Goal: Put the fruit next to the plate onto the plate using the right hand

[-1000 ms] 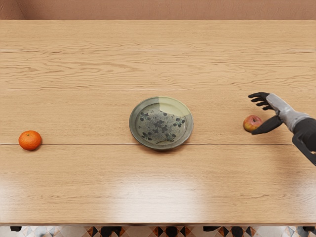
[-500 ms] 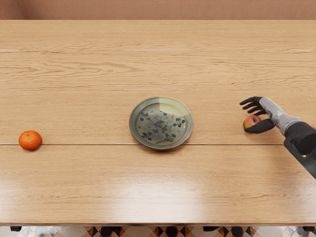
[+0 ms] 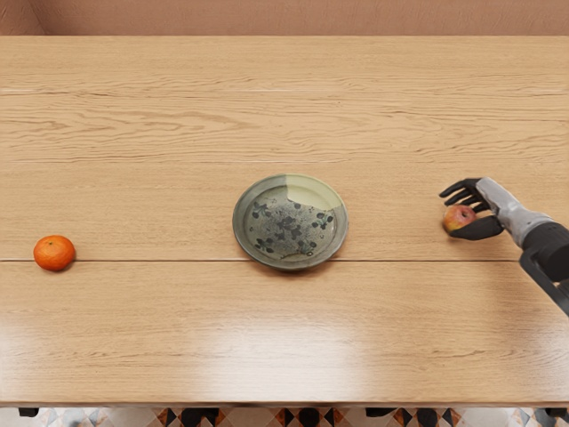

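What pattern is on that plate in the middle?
The plate is grey-green with dark speckles, paler at one edge; head view.

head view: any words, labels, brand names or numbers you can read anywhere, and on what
None: no readable text anywhere in this view.
The plate carries only dark speckles, not letters.
The apple, the orange, the table and the right hand show no label, number or sign.

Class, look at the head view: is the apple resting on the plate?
No, the apple is between the fingers of the right hand, well to the right of the plate.
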Controlling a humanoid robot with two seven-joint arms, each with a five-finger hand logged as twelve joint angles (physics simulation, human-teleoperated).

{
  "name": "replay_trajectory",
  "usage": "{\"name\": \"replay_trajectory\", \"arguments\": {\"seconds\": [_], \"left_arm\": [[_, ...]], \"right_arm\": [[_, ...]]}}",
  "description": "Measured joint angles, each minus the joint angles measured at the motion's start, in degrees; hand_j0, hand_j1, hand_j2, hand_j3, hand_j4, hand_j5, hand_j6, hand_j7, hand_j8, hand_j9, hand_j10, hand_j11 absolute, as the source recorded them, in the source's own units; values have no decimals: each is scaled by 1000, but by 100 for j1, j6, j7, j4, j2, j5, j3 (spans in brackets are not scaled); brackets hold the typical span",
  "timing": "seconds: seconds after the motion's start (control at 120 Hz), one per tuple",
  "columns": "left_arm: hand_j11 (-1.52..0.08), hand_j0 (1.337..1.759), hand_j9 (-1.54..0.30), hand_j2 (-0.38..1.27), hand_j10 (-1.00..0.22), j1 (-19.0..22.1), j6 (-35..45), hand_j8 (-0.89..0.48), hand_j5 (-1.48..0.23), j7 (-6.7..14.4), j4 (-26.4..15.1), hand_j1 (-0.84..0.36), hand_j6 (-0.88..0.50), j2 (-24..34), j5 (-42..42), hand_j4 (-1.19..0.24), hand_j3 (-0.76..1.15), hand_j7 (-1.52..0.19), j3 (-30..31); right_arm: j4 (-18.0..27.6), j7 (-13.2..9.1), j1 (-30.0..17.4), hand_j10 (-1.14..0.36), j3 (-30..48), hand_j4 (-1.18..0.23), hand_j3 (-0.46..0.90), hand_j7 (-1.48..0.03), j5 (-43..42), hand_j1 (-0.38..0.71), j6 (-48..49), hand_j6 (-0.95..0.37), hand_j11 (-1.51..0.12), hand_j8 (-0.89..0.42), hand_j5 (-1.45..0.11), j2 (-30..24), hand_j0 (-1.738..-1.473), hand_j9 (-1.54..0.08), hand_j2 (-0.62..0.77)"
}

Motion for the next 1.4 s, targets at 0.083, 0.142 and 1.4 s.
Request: {"name": "replay_trajectory", "arguments": {"seconds": [0.083,0.142,1.4], "left_arm": [[0,1658,0,0,0,0,0,0,0,0,0,349,0,0,0,0,0,0,1],[0,1658,0,0,0,0,0,0,0,0,0,349,0,0,-1,0,0,0,0],[0,1658,0,0,0,0,0,0,0,0,0,349,0,0,-1,0,0,0,2]], "right_arm": [[14,-3,-3,-496,-3,-533,0,-696,3,246,9,-538,-709,-419,-704,-27,-1656,-710,14],[45,-5,-2,-483,-2,-550,0,-721,7,255,12,-543,-733,-404,-731,-38,-1656,-735,45],[749,-71,319,-570,919,-615,0,-805,5,266,895,-620,-799,-492,-813,686,-1658,-801,327]]}}
